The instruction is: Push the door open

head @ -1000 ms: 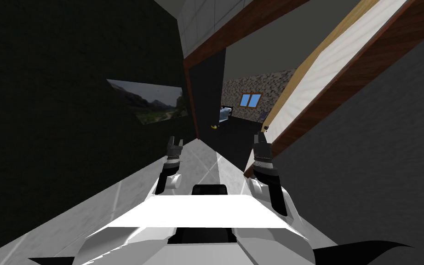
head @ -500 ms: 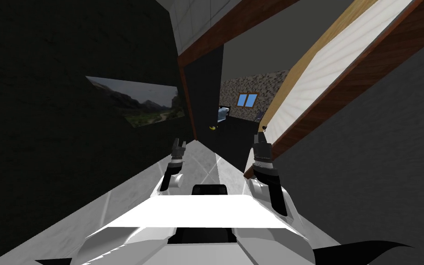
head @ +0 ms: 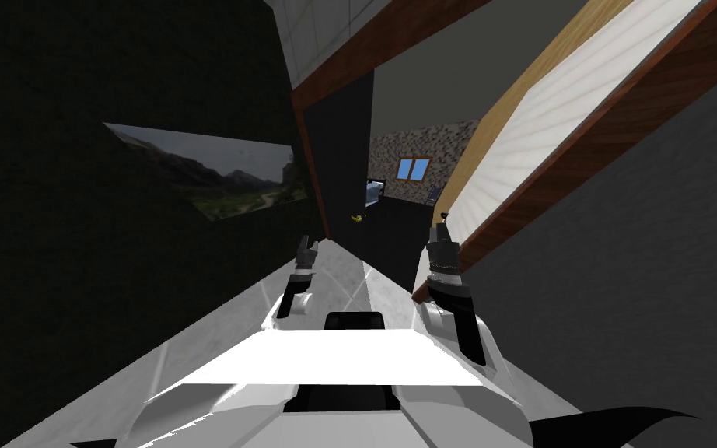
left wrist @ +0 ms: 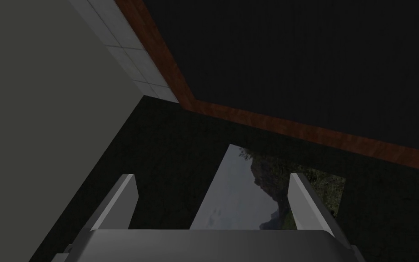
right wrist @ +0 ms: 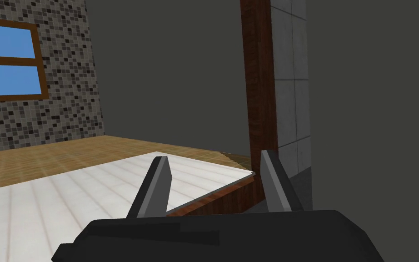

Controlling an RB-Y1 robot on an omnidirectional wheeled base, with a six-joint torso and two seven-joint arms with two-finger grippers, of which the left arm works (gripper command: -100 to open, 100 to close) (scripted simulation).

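Right tool (head: 440, 230), fingers apart and holding nothing, sits just beside the door (head: 559, 124), near its free edge. Door: white face, standing partway open in the brown frame (right wrist: 255, 91). Its face lies to the right of this tool, long axis running away from me. Right arm is nearer, so the push likely goes rightward against the face. Left tool (head: 307, 249), fingers also apart, hangs near the dark wall (head: 77, 272).
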